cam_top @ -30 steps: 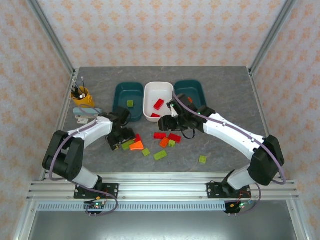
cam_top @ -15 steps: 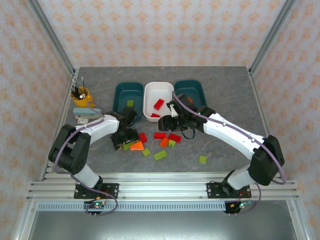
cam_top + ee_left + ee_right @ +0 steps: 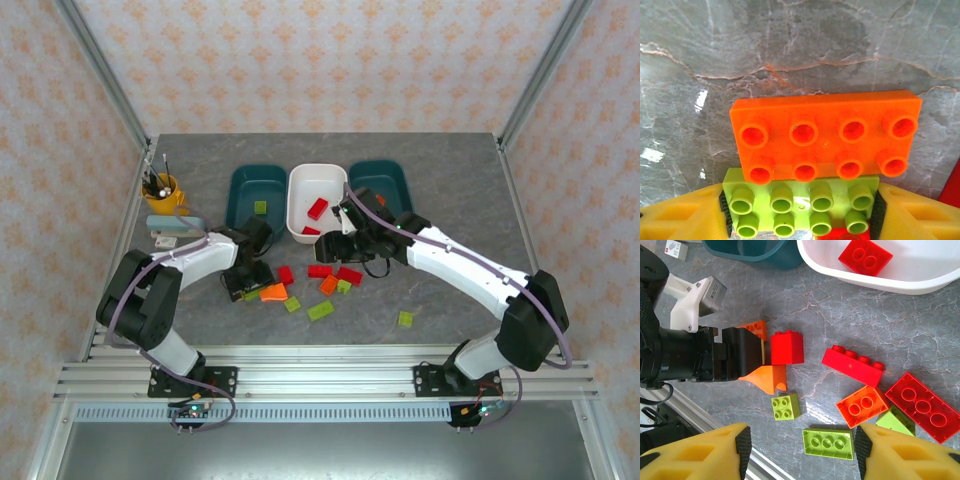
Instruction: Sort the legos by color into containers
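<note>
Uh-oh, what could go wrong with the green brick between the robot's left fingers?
The left fingers sit on either side of a green brick, and an orange brick lies right against it. Lifting the green one might drag the orange one along. The right fingers hover close by, so they could bump the left arm.

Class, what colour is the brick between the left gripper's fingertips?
Lime green brick, clearest in the left wrist view.

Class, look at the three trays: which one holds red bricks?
The white tray, standing between the left teal tray and the right teal tray. Red bricks lie in it, while the left teal tray holds a lime green brick.
</note>
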You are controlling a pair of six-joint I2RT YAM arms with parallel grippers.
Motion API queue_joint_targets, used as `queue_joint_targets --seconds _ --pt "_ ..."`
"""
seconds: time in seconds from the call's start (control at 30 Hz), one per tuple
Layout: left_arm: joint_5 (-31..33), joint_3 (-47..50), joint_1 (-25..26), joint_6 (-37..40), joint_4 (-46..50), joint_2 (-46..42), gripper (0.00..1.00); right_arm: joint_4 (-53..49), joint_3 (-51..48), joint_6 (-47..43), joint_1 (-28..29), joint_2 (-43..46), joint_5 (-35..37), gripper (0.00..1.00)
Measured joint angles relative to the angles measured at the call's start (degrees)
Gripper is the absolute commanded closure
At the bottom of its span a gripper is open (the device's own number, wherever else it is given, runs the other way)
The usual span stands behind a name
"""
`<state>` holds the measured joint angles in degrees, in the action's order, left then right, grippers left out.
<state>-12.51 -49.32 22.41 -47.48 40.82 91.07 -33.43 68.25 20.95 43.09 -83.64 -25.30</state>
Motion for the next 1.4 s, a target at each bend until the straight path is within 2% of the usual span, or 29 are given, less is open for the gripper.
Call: queue_joint_targets --seconds 0.2,0.37,0.47,0.57,0.67,0.77,0.97,1.07,1.23,1.4 --pt "0.4 1.8 0.0 0.0 -1.2 -3.0 0.43 0.1 0.0 0.0 0.0 0.0 -0.1 0.41" --pt "2.1 1.1 0.0 0.1 3.3 -10.0 0.44 0.1 0.1 0.1 0.0 0.0 0.2 0.41" --pt "2.6 -3.0 -0.6 1.6 7.8 -14.1 0.45 0.2 0.8 0.8 0.0 0.3 0.8 0.41" --pt "2.8 -10.1 -3.0 4.7 11.0 -14.1 0.45 1.6 2.4 2.3 -0.2 0.7 1.1 0.41" --pt "3.1 -19.2 -5.3 9.6 13.7 -9.8 0.45 4.6 4.0 4.7 -1.3 0.8 0.8 0.4" --pt "3.7 -29.1 -6.8 15.2 15.3 -2.0 0.46 9.1 4.8 8.5 -3.8 0.8 -0.4 0.37" --pt "5.0 -43.6 -10.0 23.1 17.3 14.3 0.46 17.0 5.7 16.8 -8.3 -0.7 -2.7 0.18" --pt "6.3 -49.5 -11.0 25.8 18.4 21.4 0.47 19.6 6.3 20.2 -9.3 -1.9 -3.3 0.11" --pt "8.7 -54.2 -11.0 28.4 20.0 29.4 0.47 21.0 6.8 23.5 -9.8 -3.3 -3.9 0.09" --pt "10.0 -54.2 -10.9 29.4 21.5 32.2 0.45 21.0 6.8 24.3 -9.8 -3.4 -4.3 0.09"
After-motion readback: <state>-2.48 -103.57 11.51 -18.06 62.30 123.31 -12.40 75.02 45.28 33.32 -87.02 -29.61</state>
